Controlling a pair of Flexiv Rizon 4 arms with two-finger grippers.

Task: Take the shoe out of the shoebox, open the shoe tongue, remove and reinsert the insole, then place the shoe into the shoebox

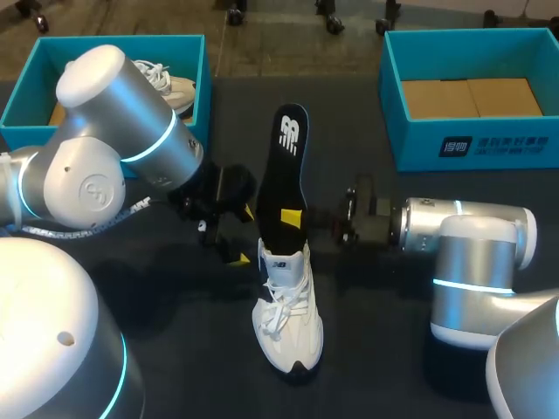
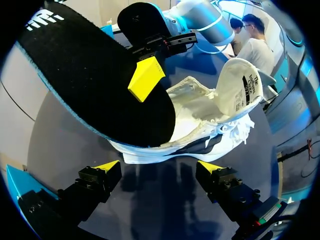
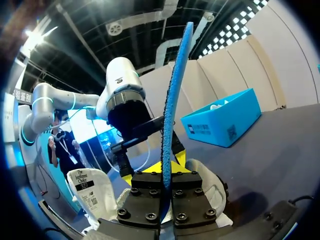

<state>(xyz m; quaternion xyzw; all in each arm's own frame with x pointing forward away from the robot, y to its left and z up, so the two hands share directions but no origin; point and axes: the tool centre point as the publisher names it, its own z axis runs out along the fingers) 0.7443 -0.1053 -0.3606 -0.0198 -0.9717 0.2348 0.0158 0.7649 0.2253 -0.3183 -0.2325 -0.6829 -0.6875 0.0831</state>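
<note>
A white shoe (image 1: 288, 314) stands on the dark table, toe toward me, its tongue (image 2: 240, 85) folded up. A black insole (image 1: 286, 170) with a blue underside rises steeply from the shoe's opening, its heel end up. My right gripper (image 1: 293, 218) is shut on the insole's lower part; the right wrist view shows the insole (image 3: 172, 115) edge-on, pinched by my right gripper (image 3: 166, 172). My left gripper (image 1: 244, 236) is open just left of the shoe's heel. In the left wrist view the shoe (image 2: 200, 120) lies ahead of its spread fingers (image 2: 107, 166), touching nothing.
A blue shoebox (image 1: 22, 100) at the back left holds another white shoe (image 1: 170, 87). A second blue shoebox (image 1: 472, 144) stands at the back right with only a cardboard lining inside. Bare table lies in front of the shoe.
</note>
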